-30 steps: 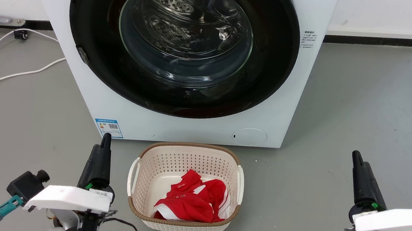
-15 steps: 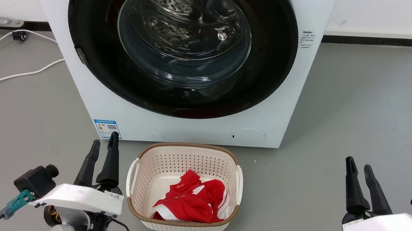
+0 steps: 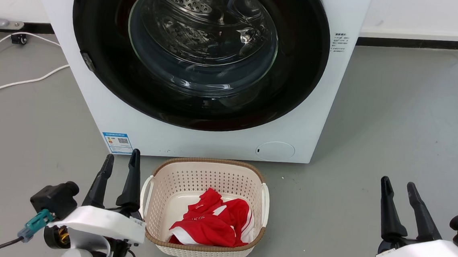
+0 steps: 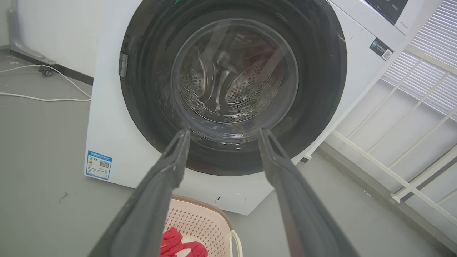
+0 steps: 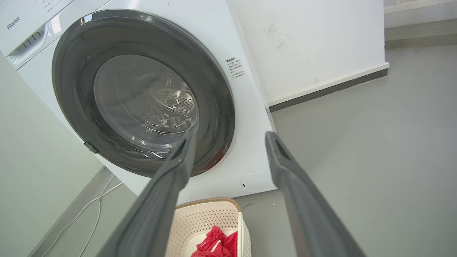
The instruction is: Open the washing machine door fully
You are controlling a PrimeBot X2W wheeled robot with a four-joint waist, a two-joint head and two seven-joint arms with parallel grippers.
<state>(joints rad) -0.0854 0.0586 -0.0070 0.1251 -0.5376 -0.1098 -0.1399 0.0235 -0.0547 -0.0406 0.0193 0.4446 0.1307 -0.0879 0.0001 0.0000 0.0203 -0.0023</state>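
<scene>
Round glossy black washing machine door [image 3: 305,69] shut on white front-loading washing machine [image 3: 212,143]; left pincer [image 3: 122,156], right pincer [image 3: 397,183] spread apart, empty.

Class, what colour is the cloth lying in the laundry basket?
Red with white trim; the cloth shows best in the head view, inside the cream basket.

Left hand [image 3: 122,155] and right hand [image 3: 397,182] are still spread, perhaps edging inward
</scene>
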